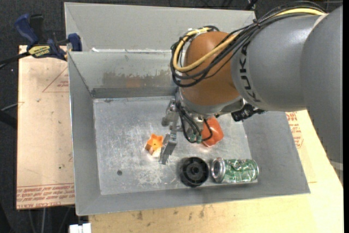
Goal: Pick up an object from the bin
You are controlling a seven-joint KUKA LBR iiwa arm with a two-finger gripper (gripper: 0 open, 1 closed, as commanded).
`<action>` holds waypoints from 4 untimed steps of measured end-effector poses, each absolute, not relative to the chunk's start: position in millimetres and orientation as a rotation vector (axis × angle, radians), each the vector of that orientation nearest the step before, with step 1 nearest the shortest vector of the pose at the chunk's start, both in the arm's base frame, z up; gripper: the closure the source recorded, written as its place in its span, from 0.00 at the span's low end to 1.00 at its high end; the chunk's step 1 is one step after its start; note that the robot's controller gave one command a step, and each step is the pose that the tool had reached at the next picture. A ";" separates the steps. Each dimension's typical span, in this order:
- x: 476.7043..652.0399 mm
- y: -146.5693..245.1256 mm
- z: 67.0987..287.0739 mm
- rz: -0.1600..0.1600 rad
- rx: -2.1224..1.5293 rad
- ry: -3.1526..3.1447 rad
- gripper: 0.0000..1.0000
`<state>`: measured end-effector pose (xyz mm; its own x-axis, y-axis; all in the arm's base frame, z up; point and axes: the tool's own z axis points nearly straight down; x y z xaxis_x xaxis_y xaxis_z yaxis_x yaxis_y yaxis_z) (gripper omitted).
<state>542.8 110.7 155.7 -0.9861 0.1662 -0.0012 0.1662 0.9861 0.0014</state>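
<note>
Gripper [165,155] low at frame centre, just beside orange block [154,143]; black disc [193,171] and green can [235,170] lower right.

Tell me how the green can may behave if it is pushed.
The can lies on its side, so it would probably roll. It looks crumpled, so it is likely thin, light and easy to crush. The black disc beside it may block it.
</note>
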 end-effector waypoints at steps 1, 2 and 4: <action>540.1 111.0 88.3 0.004 0.298 3.122 0.00; 546.4 112.9 73.2 0.007 0.640 3.067 1.00; 544.9 112.5 77.4 0.004 0.642 3.072 1.00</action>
<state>544.9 112.5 77.4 -0.9164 0.4003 -0.0026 0.4003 0.9164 0.0030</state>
